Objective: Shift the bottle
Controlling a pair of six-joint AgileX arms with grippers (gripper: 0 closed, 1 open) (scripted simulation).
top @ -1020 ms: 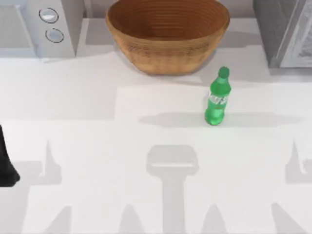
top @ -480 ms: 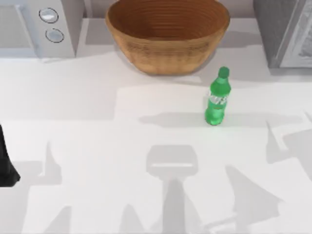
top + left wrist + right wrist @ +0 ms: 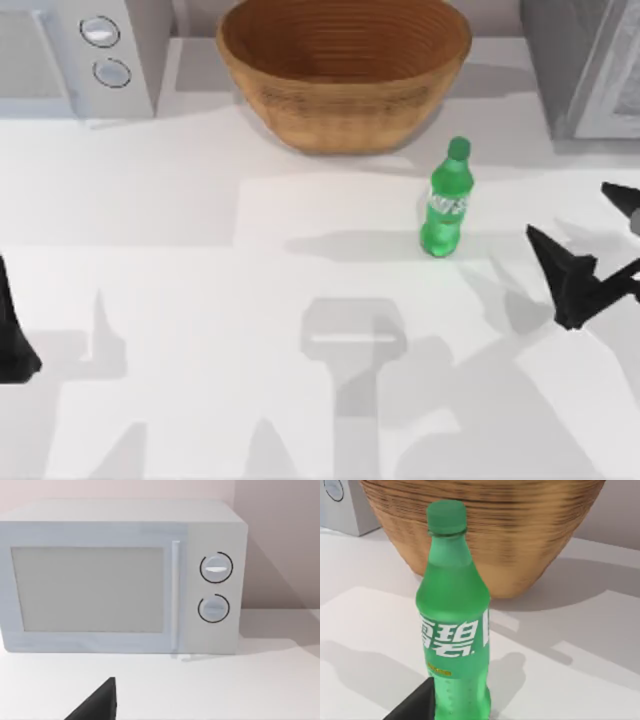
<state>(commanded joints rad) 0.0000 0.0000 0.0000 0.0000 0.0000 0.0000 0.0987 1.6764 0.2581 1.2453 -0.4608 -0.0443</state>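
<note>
Bottle point(image 3: 446, 200), upright on the counter point(image 3: 200, 300), judged light, smooth and tippable: grip mid-label with right gripper point(image 3: 600, 240), jaws wide; left jaws' state indeterminable.

The bottle point(image 3: 446, 200) stands upright on the bench point(image 3: 200, 300), just in front of the wicker bowl point(image 3: 344, 70), whose wall blocks the far side. Bare bench lies open to the bottle's left, its near side and its right, where the right gripper point(image 3: 590, 250) sits with spread fingers and nothing between. A microwave point(image 3: 80, 55) closes the far left corner, a grey appliance point(image 3: 585, 65) the far right. The left gripper point(image 3: 12, 340) sits at the left edge.
</note>
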